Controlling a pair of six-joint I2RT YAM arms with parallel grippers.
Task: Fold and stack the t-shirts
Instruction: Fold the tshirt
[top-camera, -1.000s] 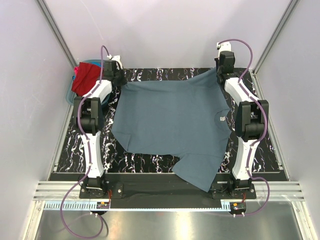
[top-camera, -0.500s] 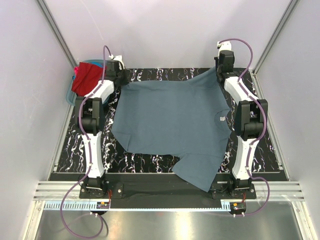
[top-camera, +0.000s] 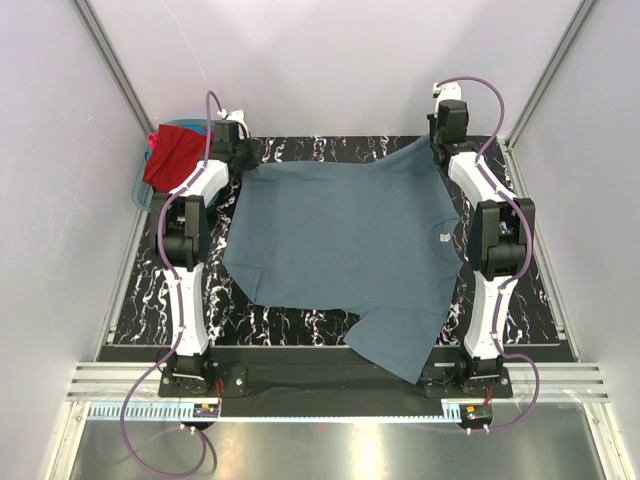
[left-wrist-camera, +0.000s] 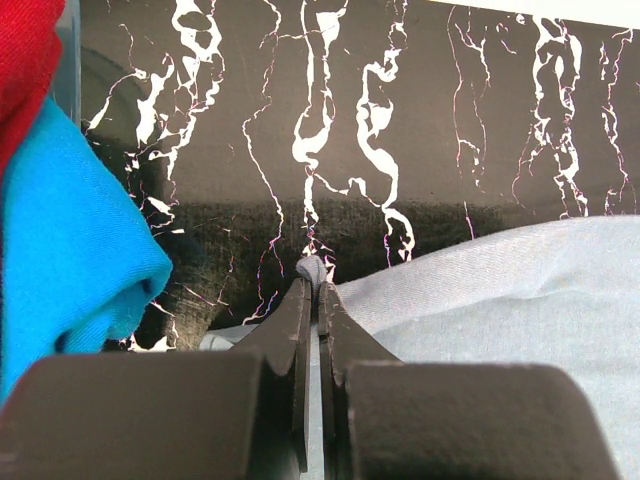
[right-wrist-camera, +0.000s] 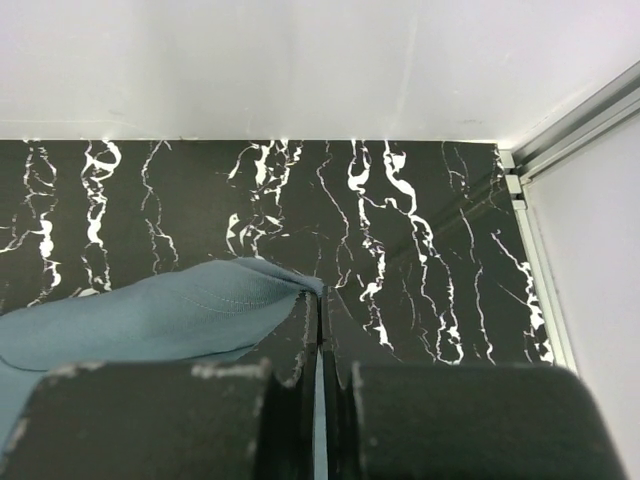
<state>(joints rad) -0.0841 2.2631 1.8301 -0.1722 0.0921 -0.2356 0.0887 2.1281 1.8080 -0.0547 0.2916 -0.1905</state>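
A slate grey-blue t-shirt (top-camera: 345, 240) lies spread over the black marbled table, one sleeve hanging over the near edge. My left gripper (top-camera: 243, 163) is shut on its far left corner; the left wrist view shows cloth (left-wrist-camera: 480, 300) pinched between the tips of the gripper (left-wrist-camera: 315, 285). My right gripper (top-camera: 437, 143) is shut on the far right corner; the right wrist view shows the cloth's edge (right-wrist-camera: 170, 310) clamped at the tips of the gripper (right-wrist-camera: 322, 300). A red t-shirt (top-camera: 172, 152) and a bright blue t-shirt (left-wrist-camera: 70, 230) sit in the basket at far left.
The teal-blue plastic basket (top-camera: 140, 185) stands on the table's far left corner. White walls close the back and sides, with metal rails (top-camera: 555, 75) along the corners. Bare marbled table (top-camera: 140, 290) shows left of the shirt.
Both grippers have stayed almost still, holding the shirt's far corners in place. The grip is unchanged.
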